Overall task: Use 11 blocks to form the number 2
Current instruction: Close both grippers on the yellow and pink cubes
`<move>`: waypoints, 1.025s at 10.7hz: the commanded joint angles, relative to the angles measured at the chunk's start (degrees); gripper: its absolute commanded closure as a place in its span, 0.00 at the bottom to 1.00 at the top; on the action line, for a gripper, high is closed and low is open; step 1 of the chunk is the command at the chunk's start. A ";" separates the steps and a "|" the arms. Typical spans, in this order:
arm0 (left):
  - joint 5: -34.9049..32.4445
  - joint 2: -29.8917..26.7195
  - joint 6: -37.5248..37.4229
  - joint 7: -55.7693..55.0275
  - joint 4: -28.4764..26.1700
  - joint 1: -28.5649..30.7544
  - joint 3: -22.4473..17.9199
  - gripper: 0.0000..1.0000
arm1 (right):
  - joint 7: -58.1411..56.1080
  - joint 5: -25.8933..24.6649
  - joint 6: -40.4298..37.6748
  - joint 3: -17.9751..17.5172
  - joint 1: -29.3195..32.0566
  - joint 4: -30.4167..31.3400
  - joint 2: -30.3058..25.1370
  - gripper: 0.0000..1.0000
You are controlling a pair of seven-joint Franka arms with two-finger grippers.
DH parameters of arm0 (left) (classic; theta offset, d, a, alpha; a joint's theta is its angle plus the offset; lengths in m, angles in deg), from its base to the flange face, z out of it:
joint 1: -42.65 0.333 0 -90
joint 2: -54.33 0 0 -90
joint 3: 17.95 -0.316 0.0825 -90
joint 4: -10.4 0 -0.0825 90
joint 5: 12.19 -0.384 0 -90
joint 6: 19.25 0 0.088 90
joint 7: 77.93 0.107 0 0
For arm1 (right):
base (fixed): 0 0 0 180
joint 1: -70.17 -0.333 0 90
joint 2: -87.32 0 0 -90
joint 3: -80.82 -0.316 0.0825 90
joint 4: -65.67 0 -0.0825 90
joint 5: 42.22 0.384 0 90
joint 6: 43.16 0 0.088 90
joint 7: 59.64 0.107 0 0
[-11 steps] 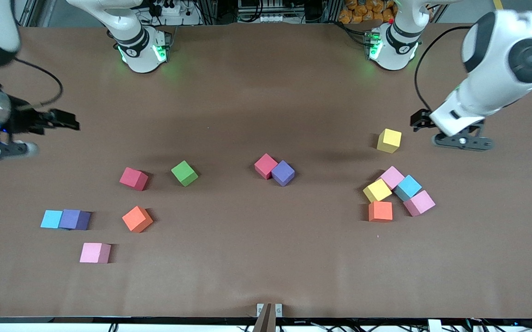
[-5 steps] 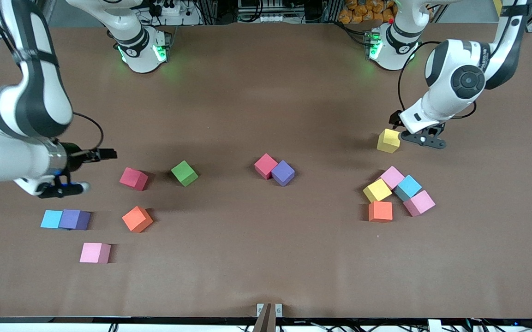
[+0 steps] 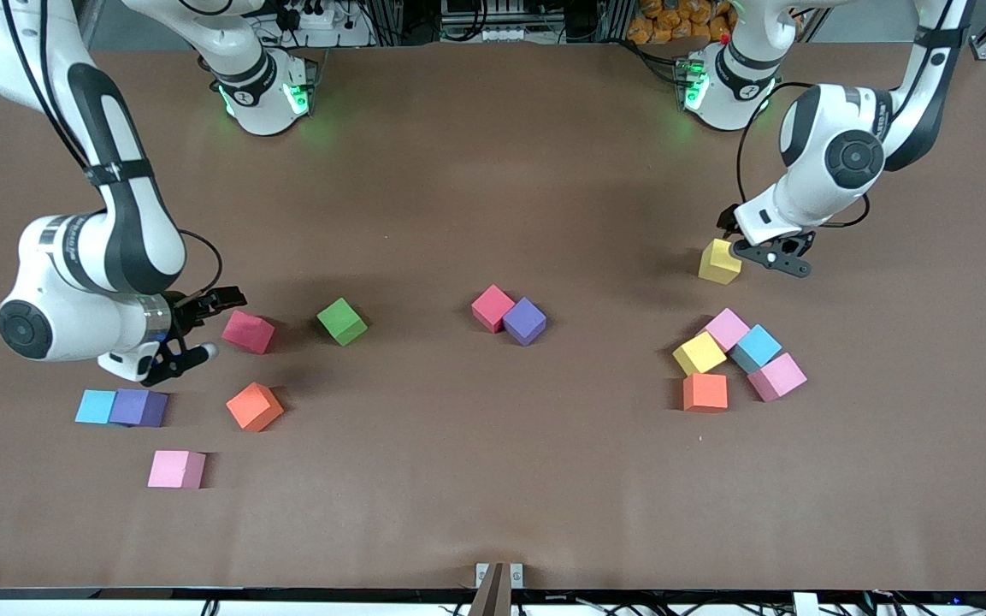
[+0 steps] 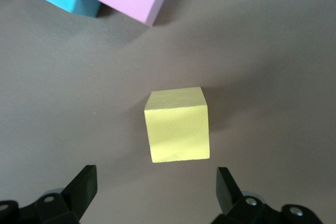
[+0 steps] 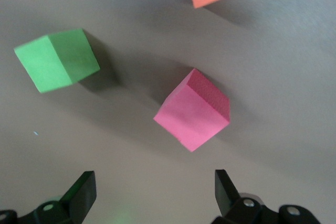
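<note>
Brown and matte, the bench (image 3: pixel 493 171) carries fourteen foam blocks, all lying loose; no number 2 is formed yet.

By colour: three pink, two red, two purple, two light blue, two yellow, two orange and one green.

Toward the right arm's end lie six. A red block (image 3: pixel 248 331) and the green block (image 3: pixel 342 321) sit apart in a row. Nearer the front camera is an orange block (image 3: pixel 255 406). A light blue block (image 3: pixel 96 406) touches a purple block (image 3: pixel 139 407), and a pink block (image 3: pixel 177 469) lies nearest the camera.

Mid-bench, a second red block (image 3: pixel 493 307) touches a second purple block (image 3: pixel 525 321).

Toward the left arm's end lie five in a cluster: a pink block (image 3: pixel 727 328), a yellow block (image 3: pixel 699 352), a light blue block (image 3: pixel 757 346), another pink block (image 3: pixel 777 376) and an orange block (image 3: pixel 705 392). A lone yellow block (image 3: pixel 721 261) sits farther from the camera than that cluster.

The left tool (image 3: pixel 758 250) is well above the bench, near the lone yellow block; in the left wrist view that block (image 4: pixel 177 124) lies ahead of the widely parted fingers (image 4: pixel 84 184), not between them. The right tool (image 3: pixel 206 323) is well above the bench, near the first red block, its fingers (image 5: pixel 81 190) also spread wide, with that block (image 5: pixel 192 109) ahead of them and untouched.
</note>
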 commanded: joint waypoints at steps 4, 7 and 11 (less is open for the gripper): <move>6.68 5.40 5.16 1.47 -0.56 0.08 -0.04 0.00 | -35.26 1.58 10.96 -0.26 2.06 3.35 2.73 0.00; 6.76 8.03 7.36 1.39 -0.56 0.08 -0.13 0.00 | -42.84 1.84 18.17 -0.52 1.53 6.51 2.82 0.00; 6.76 10.50 7.98 1.30 -0.56 -0.10 -1.09 0.26 | -45.93 6.50 24.16 -0.52 1.18 13.02 2.90 0.00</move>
